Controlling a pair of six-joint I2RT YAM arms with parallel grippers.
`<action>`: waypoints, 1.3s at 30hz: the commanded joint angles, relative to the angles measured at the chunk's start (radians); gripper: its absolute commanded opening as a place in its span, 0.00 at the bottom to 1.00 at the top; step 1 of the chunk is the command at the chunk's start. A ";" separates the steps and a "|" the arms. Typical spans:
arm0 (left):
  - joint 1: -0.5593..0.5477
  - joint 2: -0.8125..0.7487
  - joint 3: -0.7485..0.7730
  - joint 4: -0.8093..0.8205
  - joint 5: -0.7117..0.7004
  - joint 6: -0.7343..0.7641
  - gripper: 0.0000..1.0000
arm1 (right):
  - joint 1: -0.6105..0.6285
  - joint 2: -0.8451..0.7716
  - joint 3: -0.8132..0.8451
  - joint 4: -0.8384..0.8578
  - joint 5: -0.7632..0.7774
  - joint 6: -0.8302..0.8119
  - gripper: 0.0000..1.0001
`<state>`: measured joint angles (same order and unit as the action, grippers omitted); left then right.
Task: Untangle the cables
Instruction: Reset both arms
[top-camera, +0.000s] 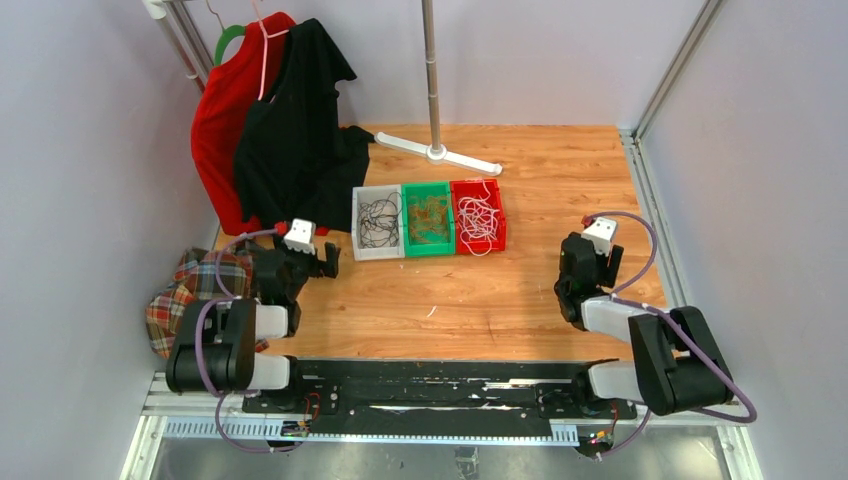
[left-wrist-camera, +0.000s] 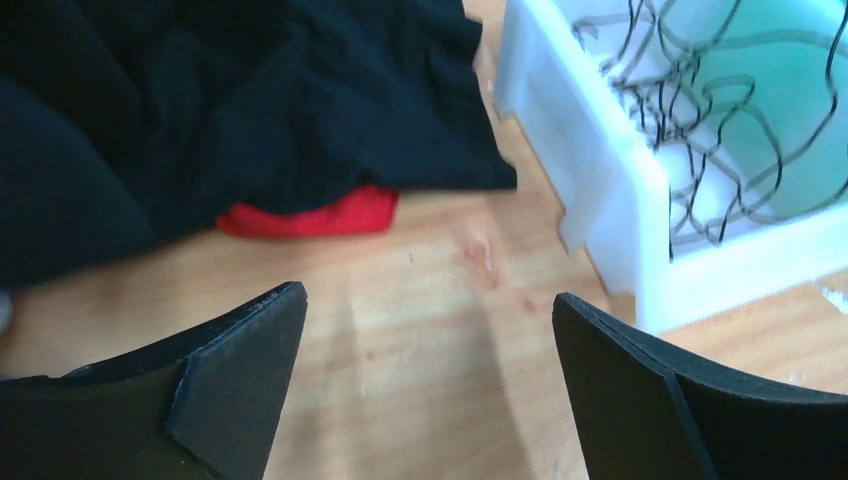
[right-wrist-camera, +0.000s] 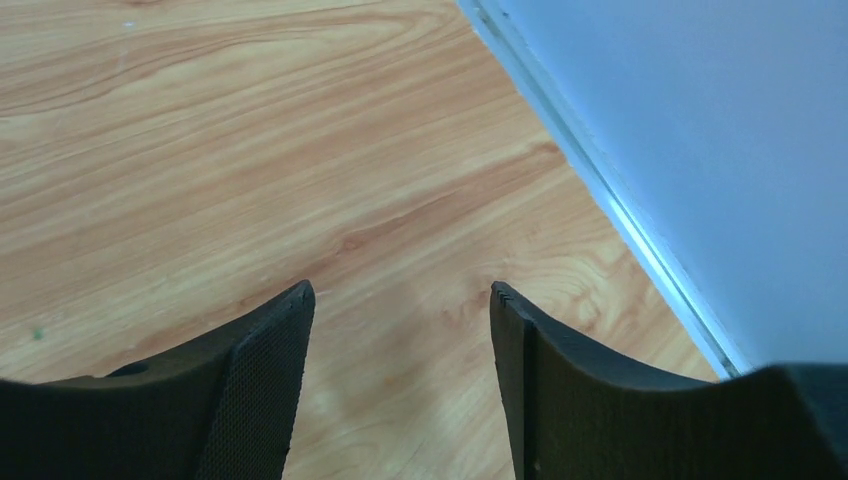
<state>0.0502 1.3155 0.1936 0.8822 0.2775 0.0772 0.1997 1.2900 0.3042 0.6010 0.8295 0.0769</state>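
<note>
- Cables sorted by colour into three bins in a row, mid-table: black cables (top-camera: 379, 220) in the white bin (top-camera: 357, 225), brown-orange cables (top-camera: 430, 220) in the green bin (top-camera: 427, 186), white cables (top-camera: 477, 218) in the red bin (top-camera: 501, 215). A few white strands hanging over the red bin's rim.
- Left gripper (left-wrist-camera: 430, 300): jaws spread wide, nothing held, low over bare wood just left of the white bin.
- In the left wrist view, white bin wall close on the right, with black strands looped inside it.
- Right gripper (right-wrist-camera: 400, 295): jaws well apart, nothing held, over bare wood near the table's right edge, well apart from the bins.
- Obstacles on the left: black shirt (top-camera: 295, 130) and red shirt (top-camera: 215, 130) on hangers, hems draped onto the table (top-camera: 520, 300) just behind the left gripper and near the white bin's far corner.
- Plaid cloth (top-camera: 195, 290) bunched off the table's left edge, beside the left arm.
- Rack pole (top-camera: 431, 70) upright behind the bins, its white base (top-camera: 440, 153) lying just beyond the green and red bins.
- Right side bounded by a metal rail (top-camera: 650, 215) and wall, close to the right gripper in its wrist view.
- Open wood between the bins and the arm bases, and right of the red bin out to the rail.
- Small pale fleck (top-camera: 432, 312) on that open wood, too small to identify.
</note>
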 joint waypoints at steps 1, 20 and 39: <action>0.002 0.084 -0.132 0.503 -0.055 -0.045 0.98 | -0.030 0.050 -0.048 0.320 -0.175 -0.123 0.60; -0.036 0.053 -0.011 0.218 -0.136 -0.027 0.98 | -0.112 0.115 -0.088 0.438 -0.481 -0.154 0.72; -0.036 0.053 -0.011 0.218 -0.137 -0.027 0.98 | -0.112 0.121 -0.085 0.438 -0.482 -0.153 0.73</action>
<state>0.0181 1.3727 0.1829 1.0748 0.1528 0.0380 0.1036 1.4090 0.2138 0.9985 0.3550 -0.0696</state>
